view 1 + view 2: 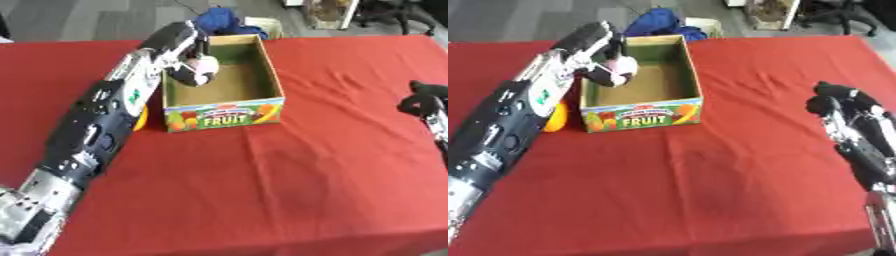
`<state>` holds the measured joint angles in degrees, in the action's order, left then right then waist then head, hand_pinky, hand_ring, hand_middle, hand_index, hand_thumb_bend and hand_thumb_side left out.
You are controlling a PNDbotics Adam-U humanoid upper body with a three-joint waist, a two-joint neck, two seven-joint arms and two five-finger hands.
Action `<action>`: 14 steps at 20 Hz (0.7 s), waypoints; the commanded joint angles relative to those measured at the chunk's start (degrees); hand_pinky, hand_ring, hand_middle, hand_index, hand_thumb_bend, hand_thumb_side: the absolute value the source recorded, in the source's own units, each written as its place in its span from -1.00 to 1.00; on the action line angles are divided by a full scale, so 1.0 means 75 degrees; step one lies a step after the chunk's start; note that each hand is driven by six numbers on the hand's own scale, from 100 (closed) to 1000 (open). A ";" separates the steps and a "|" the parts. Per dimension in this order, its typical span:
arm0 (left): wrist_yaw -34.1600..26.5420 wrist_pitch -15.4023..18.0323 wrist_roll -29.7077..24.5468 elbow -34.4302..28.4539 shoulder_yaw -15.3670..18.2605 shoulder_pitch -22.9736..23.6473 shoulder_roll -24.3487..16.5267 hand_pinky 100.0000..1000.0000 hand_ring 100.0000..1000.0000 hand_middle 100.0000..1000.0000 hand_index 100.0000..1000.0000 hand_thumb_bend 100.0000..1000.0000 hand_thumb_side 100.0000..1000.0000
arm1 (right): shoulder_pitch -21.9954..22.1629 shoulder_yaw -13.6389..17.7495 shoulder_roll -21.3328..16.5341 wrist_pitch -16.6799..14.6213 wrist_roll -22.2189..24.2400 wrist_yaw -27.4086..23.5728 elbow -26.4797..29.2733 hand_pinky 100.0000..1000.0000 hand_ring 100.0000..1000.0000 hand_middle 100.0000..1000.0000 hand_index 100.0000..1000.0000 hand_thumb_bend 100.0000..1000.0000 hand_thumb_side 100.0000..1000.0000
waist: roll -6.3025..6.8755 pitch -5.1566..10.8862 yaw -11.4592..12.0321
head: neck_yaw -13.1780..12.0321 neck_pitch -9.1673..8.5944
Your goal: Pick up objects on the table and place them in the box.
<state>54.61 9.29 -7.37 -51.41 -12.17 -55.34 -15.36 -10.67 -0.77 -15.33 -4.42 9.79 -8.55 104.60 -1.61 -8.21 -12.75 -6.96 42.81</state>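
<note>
A cardboard box [249, 107] printed with the word "FRUIT" and fruit pictures on its front wall is seen standing open-topped on the bench [289, 180], which is covered by a red cloth. The left arm is extended from the lower left corner of the view up to the box, and the left hand [610, 70] is positioned over the box's left wall, inside the opening. The fingers of this hand are seen curled round a pale, pinkish-white rounded object [206, 65], which is held above the brown floor of the box; what the object is cannot be told. A yellow-orange rounded object [556, 119] is seen on the cloth just beside the outer left wall of the box, partly hidden by the left arm. The right hand [833, 102] is shown near the right edge of the bench, well apart from the box; whether its fingers are spread or curled cannot be told. A blue bundle [220, 21] lies on the floor beyond the far edge.
</note>
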 commanded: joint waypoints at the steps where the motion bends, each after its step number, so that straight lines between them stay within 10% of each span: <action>1: 0.0062 0.0106 -0.0124 -0.0013 0.0035 -0.0114 -0.0037 0.07 -0.07 -0.11 0.20 0.54 -1.00 | -0.0106 0.0012 -0.0067 -0.0024 0.0031 -0.0047 0.0075 0.60 1.00 0.08 0.42 -1.00 -0.26 | -0.0018 0.0089 -0.0009 | -0.0009 -0.0056; 5: -0.0156 0.0112 -0.0186 -0.0135 0.0127 -0.0054 -0.0051 0.18 0.09 0.13 0.37 0.69 -0.60 | -0.0107 0.0018 -0.0054 -0.0024 0.0039 -0.0047 0.0073 0.60 1.00 0.08 0.42 -1.00 -0.26 | -0.0024 0.0092 0.0016 | 0.0012 -0.0078; 14: -0.1685 -0.0180 -0.0367 -0.1746 0.0270 0.0122 -0.0712 0.21 0.11 0.16 0.46 0.73 -0.56 | -0.0079 0.0059 -0.0078 -0.0028 0.0020 -0.0022 0.0058 0.60 1.00 0.08 0.42 -1.00 -0.26 | -0.0008 0.0121 0.0148 | 0.0091 -0.0094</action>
<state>43.86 8.50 -9.89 -61.49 -10.91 -53.45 -18.44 -10.64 -0.73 -15.27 -4.45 9.96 -8.69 104.57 -1.64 -8.18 -11.59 -6.50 42.70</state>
